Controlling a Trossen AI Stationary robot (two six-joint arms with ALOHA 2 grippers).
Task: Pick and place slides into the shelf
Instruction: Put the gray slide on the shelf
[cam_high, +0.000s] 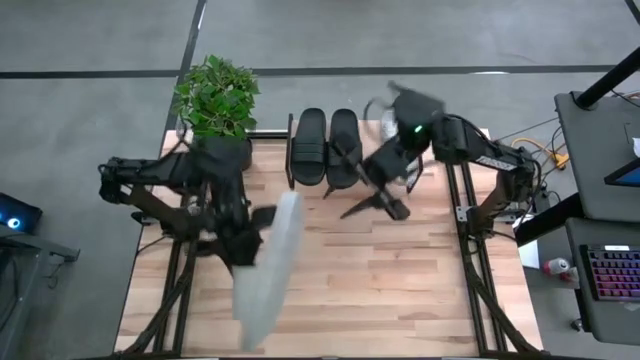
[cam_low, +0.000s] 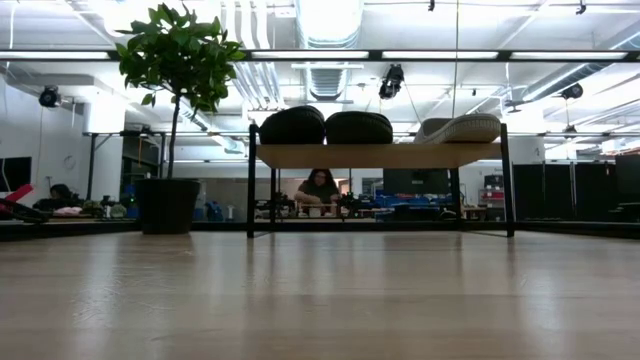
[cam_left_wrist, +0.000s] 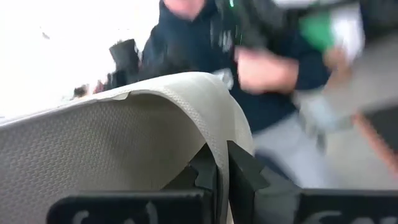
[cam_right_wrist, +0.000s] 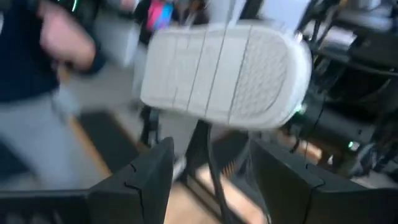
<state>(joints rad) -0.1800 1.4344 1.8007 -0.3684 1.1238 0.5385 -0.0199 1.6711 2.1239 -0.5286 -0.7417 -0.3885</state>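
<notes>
High view: wooden table (cam_high: 400, 270) – grey floor (cam_high: 80, 100), potted plant (cam_high: 215, 95).

Light wooden plank bench (cam_high: 400, 270) carrying a dark-potted green plant (cam_high: 216, 100) and a black-framed wooden shelf (cam_low: 380, 155) bearing two black slides (cam_high: 326, 146) and one pale grey slide (cam_low: 460, 128).

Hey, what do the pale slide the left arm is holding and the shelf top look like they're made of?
The pale slide in the left gripper looks like soft moulded foam or rubber, matte, with a fine dotted texture and a stitch-like embossed strap edge. The shelf top looks like light wood, smooth and unpainted, on thin black legs, probably metal.
</notes>
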